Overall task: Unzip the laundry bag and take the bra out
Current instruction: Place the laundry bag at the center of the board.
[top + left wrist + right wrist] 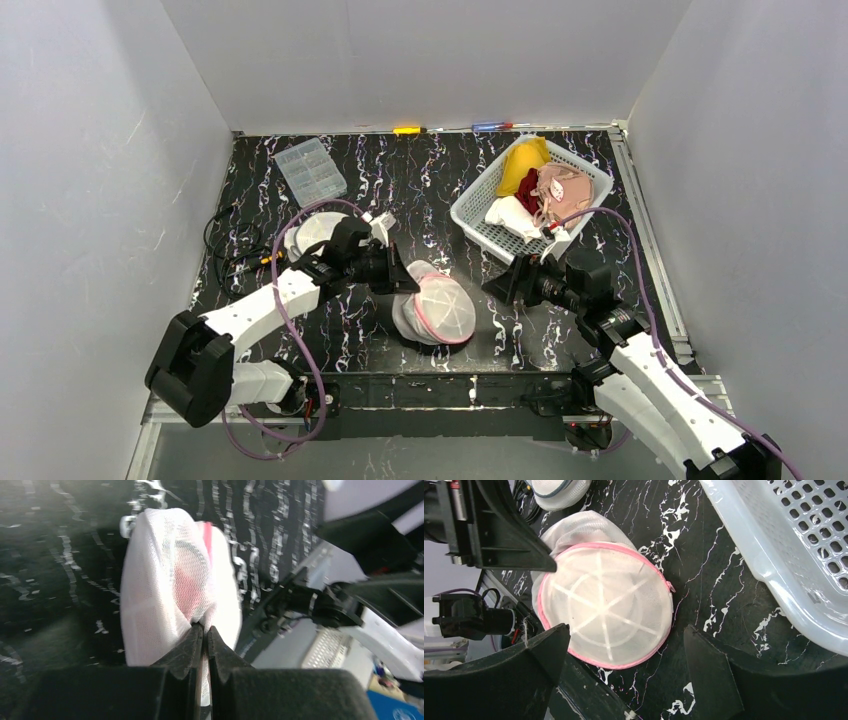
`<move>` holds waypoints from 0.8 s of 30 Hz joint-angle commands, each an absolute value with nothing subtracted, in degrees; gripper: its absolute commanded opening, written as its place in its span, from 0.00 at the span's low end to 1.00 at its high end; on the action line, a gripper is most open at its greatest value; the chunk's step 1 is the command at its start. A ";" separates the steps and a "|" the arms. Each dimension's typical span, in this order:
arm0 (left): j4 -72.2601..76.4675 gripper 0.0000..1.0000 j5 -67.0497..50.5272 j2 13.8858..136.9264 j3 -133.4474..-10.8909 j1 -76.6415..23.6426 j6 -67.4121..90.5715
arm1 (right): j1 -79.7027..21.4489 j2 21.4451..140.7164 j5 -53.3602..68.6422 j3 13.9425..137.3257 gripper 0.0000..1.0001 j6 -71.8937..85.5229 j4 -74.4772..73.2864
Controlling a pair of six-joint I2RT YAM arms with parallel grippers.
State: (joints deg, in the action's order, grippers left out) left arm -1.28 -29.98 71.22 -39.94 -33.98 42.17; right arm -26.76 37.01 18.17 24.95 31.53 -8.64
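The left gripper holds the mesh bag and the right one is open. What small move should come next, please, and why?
Probably the right gripper should advance to the zipper pull on the pink rim and close on it. The left gripper is shut on the laundry bag, steadying it, the right jaws stand open, and the zipper looks closed.

Contents of laundry bag [606, 615] not discernible through mesh. Left wrist view blurred; left tool [205, 629] covers the pinched fabric. Second mesh bag [559, 489], 11 o'clock, cut by frame edge.
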 commanded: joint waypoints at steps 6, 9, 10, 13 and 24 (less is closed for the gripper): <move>-20.10 0.46 -9.31 65.07 -45.17 -34.10 38.27 | -27.35 37.80 18.52 26.03 0.90 29.71 -8.55; -25.52 0.56 -6.06 60.14 -47.00 -34.10 38.55 | -28.45 40.35 17.57 27.21 0.89 29.67 -8.15; -27.11 0.57 -5.67 58.92 -47.48 -34.18 38.81 | -29.20 41.40 16.69 27.71 0.88 29.77 -7.99; -30.96 0.59 -6.31 55.99 -47.79 -34.61 41.32 | -32.42 44.74 13.06 29.76 0.85 31.09 -7.55; -27.69 0.60 0.18 46.63 -40.58 -48.04 59.43 | -36.89 51.52 1.40 30.19 0.72 45.75 -11.15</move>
State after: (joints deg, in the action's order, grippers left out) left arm -28.36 -4.80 48.29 -42.54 -44.66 52.58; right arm -35.35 50.37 5.17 29.50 39.81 -10.76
